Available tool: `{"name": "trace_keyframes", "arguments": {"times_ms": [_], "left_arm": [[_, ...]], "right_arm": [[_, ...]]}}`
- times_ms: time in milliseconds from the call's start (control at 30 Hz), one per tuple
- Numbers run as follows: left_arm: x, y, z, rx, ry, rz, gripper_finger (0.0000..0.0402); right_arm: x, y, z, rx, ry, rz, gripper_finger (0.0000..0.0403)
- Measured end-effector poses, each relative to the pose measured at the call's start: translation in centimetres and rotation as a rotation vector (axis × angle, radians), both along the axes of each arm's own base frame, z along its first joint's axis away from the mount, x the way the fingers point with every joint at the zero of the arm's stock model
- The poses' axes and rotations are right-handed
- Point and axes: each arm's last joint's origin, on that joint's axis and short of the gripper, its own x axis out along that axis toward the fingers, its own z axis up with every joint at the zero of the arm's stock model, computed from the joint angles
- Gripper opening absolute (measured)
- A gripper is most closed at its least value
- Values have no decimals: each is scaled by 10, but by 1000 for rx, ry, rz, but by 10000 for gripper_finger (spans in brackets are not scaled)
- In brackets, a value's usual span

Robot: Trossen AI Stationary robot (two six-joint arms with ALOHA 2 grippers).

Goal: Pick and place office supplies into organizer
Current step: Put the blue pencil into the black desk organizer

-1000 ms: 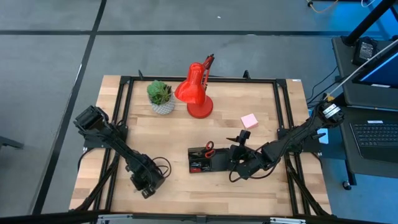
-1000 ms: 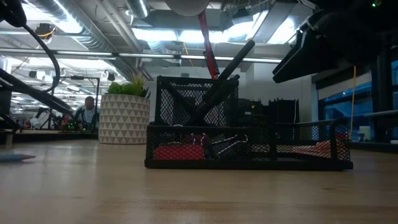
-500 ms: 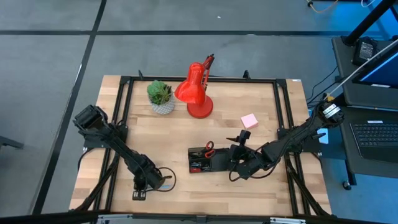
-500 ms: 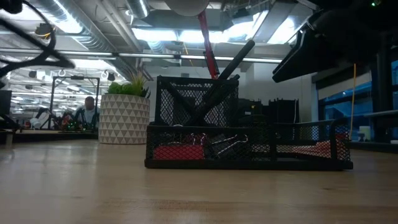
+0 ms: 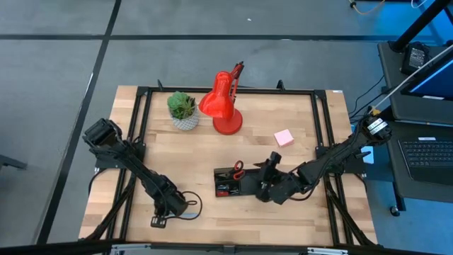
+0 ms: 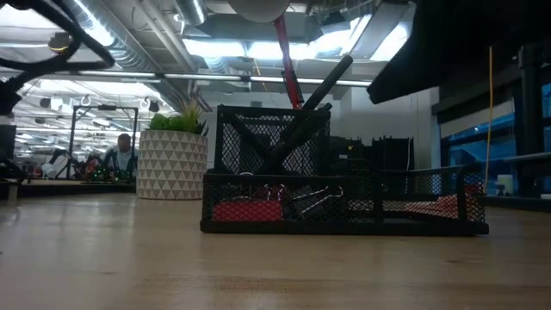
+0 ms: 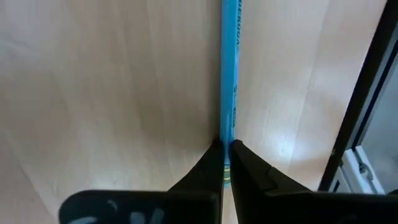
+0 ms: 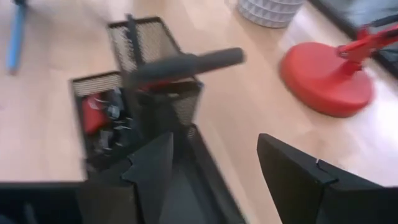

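A thin blue pen (image 7: 227, 74) lies along the wooden table near its front left, and my left gripper (image 5: 172, 205) is shut on it. The same pen shows far off in the right wrist view (image 8: 15, 34). The black mesh organizer (image 5: 236, 183) stands near the table's middle front. It holds a black pen (image 8: 186, 64) leaning in its cup, red-handled scissors (image 5: 238, 168) and small clips. My right gripper (image 8: 214, 140) hovers open just above the organizer's right end (image 5: 267, 180), touching nothing. A pink sticky-note pad (image 5: 284, 137) lies flat beyond it. My left gripper pinches the blue pen's barrel (image 7: 227, 155) between its two fingertips, one on each side. The fingers come steeply from above. The pen runs straight out ahead from between them, close along the tabletop; whether it still rests on the wood I cannot tell.
A red desk lamp (image 5: 225, 106) and a small potted plant (image 5: 183, 110) stand at the table's far side. A black metal frame (image 5: 141, 142) runs along the table's edges. Bare wood lies between the left gripper and the organizer.
My left gripper has rolled about the line it points along, staying in place, and has shut on the blue pen. The pen end that lay at the low view's left edge no longer shows there. My right gripper has turned a little above the organizer, still open.
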Motion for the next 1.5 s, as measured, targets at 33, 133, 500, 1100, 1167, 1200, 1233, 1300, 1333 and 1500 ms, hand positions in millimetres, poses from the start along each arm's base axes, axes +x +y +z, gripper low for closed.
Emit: {"name": "trace_keyframes", "arguments": {"times_ms": [33, 133, 500, 1100, 1167, 1200, 1233, 1300, 1333, 1500], "left_arm": [[0, 0, 0, 2, -10, -15, 8], [1, 0, 0, 14, -43, -49, 8], [5, 1, 2, 66, -153, -129, 8], [30, 2, 3, 328, -556, 118, 7], [31, 1, 3, 327, -578, 122, 7], [32, 1, 3, 316, -576, 120, 7], [32, 1, 3, 309, -571, 119, 7], [32, 0, 3, 303, -569, 125, 7], [32, 0, 3, 297, -569, 124, 7], [29, -8, 4, 248, -571, 96, 7]], "right_arm": [[1, 1, 1, 19, -6, 11, 236], [3, 4, 3, 54, -35, 30, 236], [25, 50, -8, -30, -248, 262, 236], [66, 101, -78, -61, -333, 367, 236], [69, 110, -80, -68, -330, 384, 236], [70, 114, -81, -80, -326, 396, 236], [70, 118, -82, -85, -324, 402, 236], [69, 121, -85, -82, -319, 409, 236], [69, 122, -85, -69, -322, 405, 236], [67, 119, -90, 17, -331, 357, 236]]}}
